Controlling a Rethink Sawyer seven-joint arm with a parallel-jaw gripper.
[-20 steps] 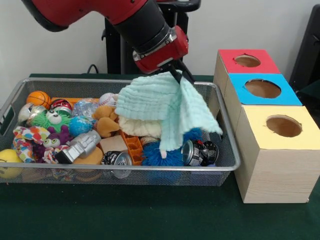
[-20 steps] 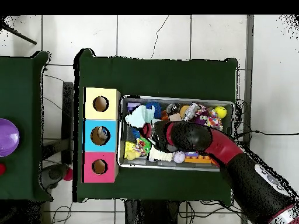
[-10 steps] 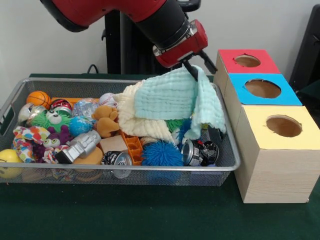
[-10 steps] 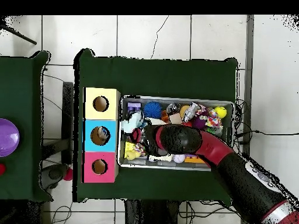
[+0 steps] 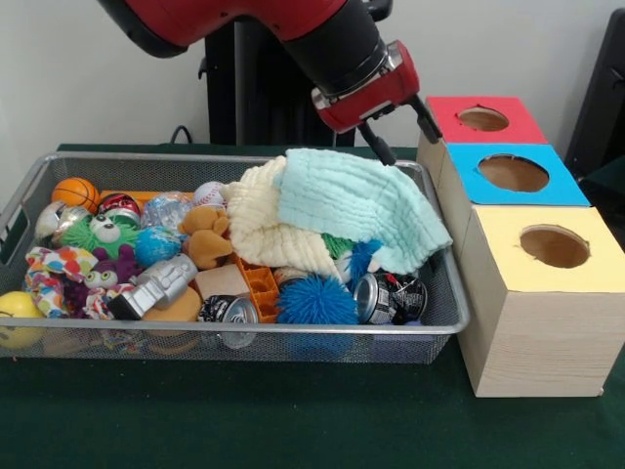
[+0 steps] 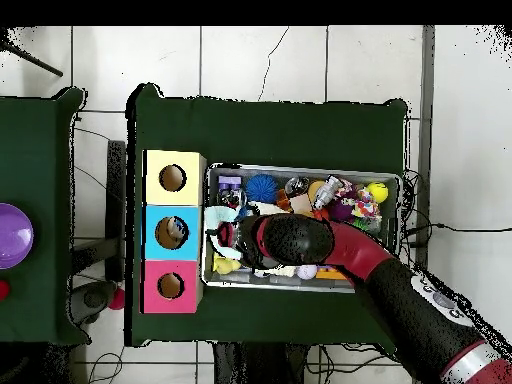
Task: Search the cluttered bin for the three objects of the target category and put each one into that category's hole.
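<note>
— How many cloths do you count in the wire bin [image 5: 444, 293]?

— Two show: a mint-green cloth [image 5: 356, 200] draped on top at the end nearest the boxes, and a cream cloth [image 5: 262, 227] partly under it. A third I cannot find.

— And the boxes?

— Three in a row beside the bin on the green counter [image 5: 293, 420], each with one round hole: a red box [image 5: 483, 122], a blue box [image 5: 513, 176] and a yellow box [image 5: 547, 254].

— What is the claw [image 5: 398, 129] doing?

— It hangs just above the green cloth's upper edge, its two fingers spread apart, holding nothing. The cloth lies loose below it.

— What else crowds the bin?

— One blue spiky ball [image 5: 314, 303], two cans [image 5: 389, 297] at the front, an orange plastic piece [image 5: 260, 286], a brown plush bear [image 5: 207, 236], one small basketball [image 5: 74, 192] and a yellow ball [image 5: 18, 319] at the far end. From overhead, the arm [image 6: 330, 250] covers much of the bin.
</note>
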